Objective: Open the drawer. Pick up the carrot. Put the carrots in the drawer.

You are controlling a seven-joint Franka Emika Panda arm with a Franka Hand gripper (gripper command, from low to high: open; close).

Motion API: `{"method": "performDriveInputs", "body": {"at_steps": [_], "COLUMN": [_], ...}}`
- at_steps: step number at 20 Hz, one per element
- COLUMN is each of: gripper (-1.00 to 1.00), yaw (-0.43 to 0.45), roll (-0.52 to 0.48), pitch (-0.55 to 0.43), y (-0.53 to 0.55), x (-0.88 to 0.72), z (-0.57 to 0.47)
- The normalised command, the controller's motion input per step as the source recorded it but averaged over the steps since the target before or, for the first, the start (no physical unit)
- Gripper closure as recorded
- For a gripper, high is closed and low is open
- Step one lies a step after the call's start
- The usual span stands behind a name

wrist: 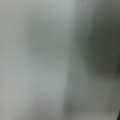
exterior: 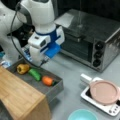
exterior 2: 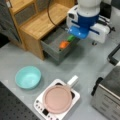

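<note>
Carrot (exterior: 47, 80) in open drawer (exterior: 55, 89), claw open above.

- Mock kitchen set up in a robot lab.
- Grey bench (exterior: 72, 72) carrying a silver toaster oven (exterior: 92, 40), a small white cooktop (exterior 2: 58, 100) under a pink pan (exterior 2: 57, 98), a teal bowl (exterior 2: 28, 77).
- Bamboo-topped cabinet (exterior 2: 42, 22) with toy vegetables in its open drawer (exterior: 53, 90).
- Black perforated mounting board (exterior 2: 15, 107) along the bench edge.

Grey table (exterior 2: 82, 62): oven (exterior: 92, 37), hotplate (exterior 2: 60, 100), bowl (exterior 2: 27, 77)
</note>
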Motion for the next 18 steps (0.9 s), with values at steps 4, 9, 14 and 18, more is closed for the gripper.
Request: {"method": "performDriveInputs", "body": {"at_steps": [4, 9, 14, 18], "gripper": [-1.00, -1.00, -1.00, -1.00], "yaw": [-0.150, -0.129, -0.092, -0.066], "roll": [0.126, 0.136, 0.120, 0.109], "pitch": [-0.167, -0.194, -0.176, -0.141], "y": [0.16, 0.13, 0.13, 0.09], "x": [-0.19, -0.15, -0.09, -0.03], "z": [-0.22, -0.32, -0.26, -0.18]}}
